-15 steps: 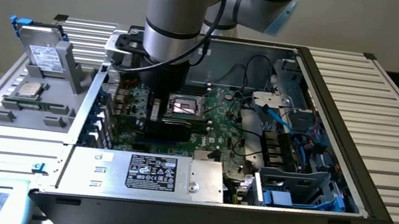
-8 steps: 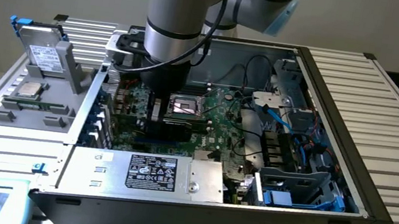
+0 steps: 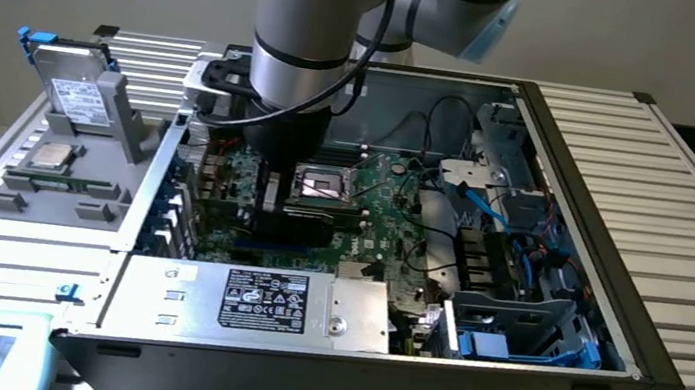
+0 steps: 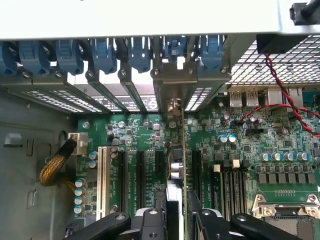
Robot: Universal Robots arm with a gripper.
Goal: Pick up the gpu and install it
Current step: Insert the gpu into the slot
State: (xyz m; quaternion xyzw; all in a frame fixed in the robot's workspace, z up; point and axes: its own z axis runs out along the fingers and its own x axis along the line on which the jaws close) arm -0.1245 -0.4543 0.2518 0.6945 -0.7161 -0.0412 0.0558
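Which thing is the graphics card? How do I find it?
Look into the open computer case, at the green motherboard with its row of long slots. The gpu is the thin card standing on edge, between the robot's black fingers. The slots beside it are bare; it is the only upright card.

Motherboard [image 3: 380,209] lies inside the open case [image 3: 338,375]; seemingly a processor chip [image 3: 53,154] outside.
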